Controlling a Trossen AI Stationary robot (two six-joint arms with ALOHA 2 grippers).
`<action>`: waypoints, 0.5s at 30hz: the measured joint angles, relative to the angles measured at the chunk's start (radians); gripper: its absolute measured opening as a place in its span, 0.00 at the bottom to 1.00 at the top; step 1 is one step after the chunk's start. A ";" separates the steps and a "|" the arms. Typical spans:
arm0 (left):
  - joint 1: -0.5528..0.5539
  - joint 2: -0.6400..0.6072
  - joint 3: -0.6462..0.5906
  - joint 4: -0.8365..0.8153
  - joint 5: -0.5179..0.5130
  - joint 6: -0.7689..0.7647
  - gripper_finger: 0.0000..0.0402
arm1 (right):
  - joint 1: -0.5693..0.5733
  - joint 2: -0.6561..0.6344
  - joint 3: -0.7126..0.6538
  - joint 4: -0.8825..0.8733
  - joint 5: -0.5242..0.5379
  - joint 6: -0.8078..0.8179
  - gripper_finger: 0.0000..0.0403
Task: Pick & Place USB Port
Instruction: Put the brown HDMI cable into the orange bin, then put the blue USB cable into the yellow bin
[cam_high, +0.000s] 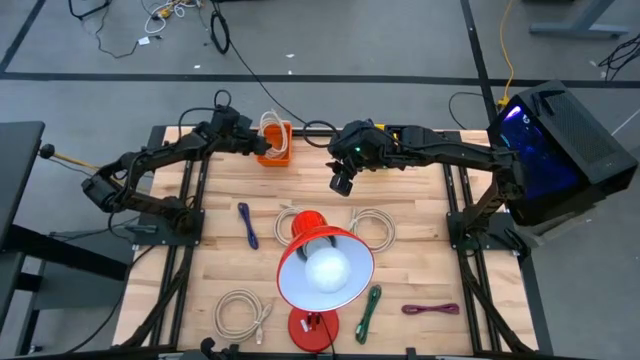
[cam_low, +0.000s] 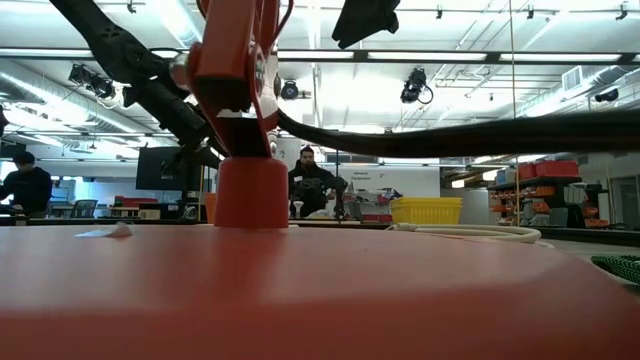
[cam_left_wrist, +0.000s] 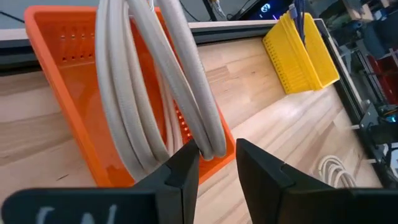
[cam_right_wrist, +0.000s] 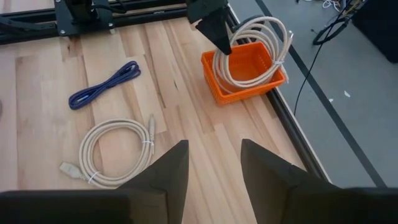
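A coiled white USB cable (cam_left_wrist: 155, 74) stands on edge in the orange bin (cam_high: 274, 146) at the table's far edge, its lower bend inside the bin and its loops (cam_right_wrist: 255, 37) rising above the rim. My left gripper (cam_left_wrist: 217, 168) is open at the bin, slanting down, with the coil's near bend just beyond its fingertips. My right gripper (cam_right_wrist: 214, 165) hangs open above the table's middle (cam_high: 342, 182), with nothing between its fingers. My left gripper's fingers stand on either side of the coil's lowest bend (cam_left_wrist: 210, 148) at the bin's near wall. One fingertip (cam_left_wrist: 188, 157) lies right beside the cable; whether it touches, I cannot tell. The coil rests in the bin on its own.
A red desk lamp (cam_high: 322, 268) stands at the table's middle front. Around it lie a blue cable (cam_high: 247, 224), white coils (cam_high: 375, 228) (cam_high: 243, 312), a green cable (cam_high: 369, 312) and a purple one (cam_high: 430, 309). A yellow bin (cam_left_wrist: 303, 53) stands at the far edge. People show in the room behind.
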 joint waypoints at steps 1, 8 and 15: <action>0.000 -0.002 0.000 -0.003 0.004 0.007 0.27 | 0.000 0.000 0.000 0.000 0.000 0.000 0.37; 0.042 -0.109 0.000 -0.158 -0.032 0.100 0.27 | 0.000 0.000 0.000 -0.001 -0.013 0.017 0.37; 0.071 -0.221 0.000 -0.203 -0.028 0.110 0.27 | 0.000 0.000 0.000 0.000 -0.017 0.017 0.37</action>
